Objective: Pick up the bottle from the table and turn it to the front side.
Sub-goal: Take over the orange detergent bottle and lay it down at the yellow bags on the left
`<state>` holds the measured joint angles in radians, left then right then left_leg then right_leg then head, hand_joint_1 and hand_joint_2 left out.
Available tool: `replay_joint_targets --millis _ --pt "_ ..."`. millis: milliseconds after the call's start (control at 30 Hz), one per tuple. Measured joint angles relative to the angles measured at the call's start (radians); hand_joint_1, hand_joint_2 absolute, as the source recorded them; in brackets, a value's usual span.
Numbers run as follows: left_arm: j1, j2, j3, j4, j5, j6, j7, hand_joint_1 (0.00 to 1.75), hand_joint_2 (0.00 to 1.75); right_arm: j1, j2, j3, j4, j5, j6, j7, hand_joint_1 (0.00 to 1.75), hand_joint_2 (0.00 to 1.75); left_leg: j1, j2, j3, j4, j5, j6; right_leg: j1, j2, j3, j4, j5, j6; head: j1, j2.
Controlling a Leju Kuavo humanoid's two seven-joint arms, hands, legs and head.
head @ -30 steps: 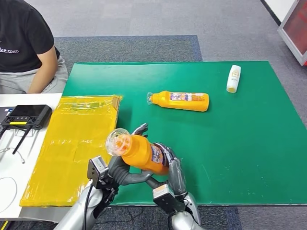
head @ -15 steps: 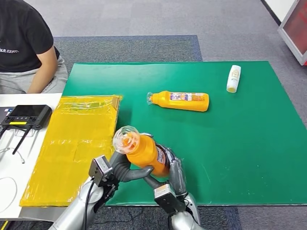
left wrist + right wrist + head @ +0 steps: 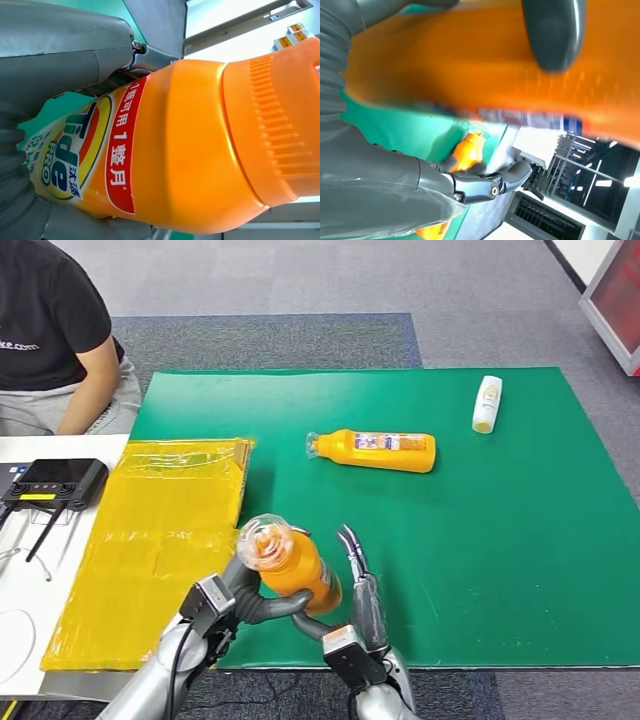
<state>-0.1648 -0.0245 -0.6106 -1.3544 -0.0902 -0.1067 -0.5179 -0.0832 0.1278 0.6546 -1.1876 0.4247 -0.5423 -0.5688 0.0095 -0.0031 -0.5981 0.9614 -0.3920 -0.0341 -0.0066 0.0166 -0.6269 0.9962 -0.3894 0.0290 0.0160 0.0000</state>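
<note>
Above the table's near edge, right hand (image 3: 361, 592) has released the bottle (image 3: 290, 560).

Bright, even light (right wrist view blurred); soft shadows.

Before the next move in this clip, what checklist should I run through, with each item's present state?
1. Orange plastic detergent bottle lifted off the green mat: ok.
2. Left hand grips the bottle from the side: ok.
3. Right hand holding the bottle: not ok; its fingers stand open beside it.
4. Front logo label turned towards the head camera: not ok.
5. Second orange bottle lying apart on the mat: ok.
6. Person in black shirt away from the hands: ok.
</note>
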Motion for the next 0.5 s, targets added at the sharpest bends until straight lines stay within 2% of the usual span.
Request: replay_joint_targets --millis 300,500 --pt "0.026 0.111 0.070 -0.060 -0.157 0.054 0.025 1.75 1.75 0.007 0.000 -0.004 0.003 -0.025 0.017 -0.001 0.00 1.75 0.000 0.000 0.000 0.000 0.000 0.000 0.000 0.000 0.000 0.000 0.000 0.000 0.000 0.000" --pt "0.032 0.197 0.116 -0.083 -0.238 0.055 0.051 1.75 1.75 0.014 0.000 -0.005 0.015 -0.044 0.029 -0.006 0.00 1.75 0.000 0.000 0.000 0.000 0.000 0.000 0.000 0.000 0.000 0.000 0.000 0.000 0.000 0.000"
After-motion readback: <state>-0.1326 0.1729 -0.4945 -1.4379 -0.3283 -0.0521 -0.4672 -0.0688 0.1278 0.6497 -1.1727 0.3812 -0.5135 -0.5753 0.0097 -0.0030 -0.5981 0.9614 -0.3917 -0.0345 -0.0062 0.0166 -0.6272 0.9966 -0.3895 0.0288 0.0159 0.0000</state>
